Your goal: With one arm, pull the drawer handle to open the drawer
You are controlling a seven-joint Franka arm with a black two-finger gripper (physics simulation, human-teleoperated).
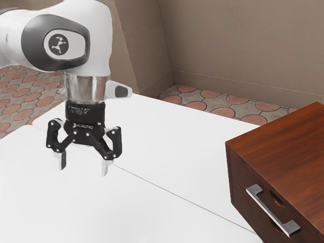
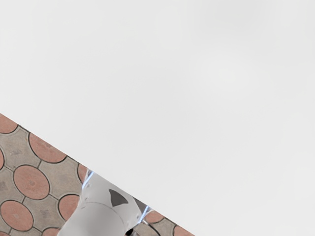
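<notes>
At 4 o'clock in the exterior view, the handle (image 1: 272, 210) is seen on the drawer (image 1: 252, 198), apparently shut. At 9 o'clock, well apart, the end effector (image 1: 84, 165) is held released and empty above the white desk (image 1: 172, 152), presumably readied for the handle. Beyond, a tiled floor (image 1: 223, 104) and beige walls (image 1: 243, 35) are seen.

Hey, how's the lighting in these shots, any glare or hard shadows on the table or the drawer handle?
Exterior view: soft, even light; the white table shows no hard shadow under the jaws; the drawer handle carries bright highlights. Wrist view: the table reads as flat near-white, without shadows.
</notes>
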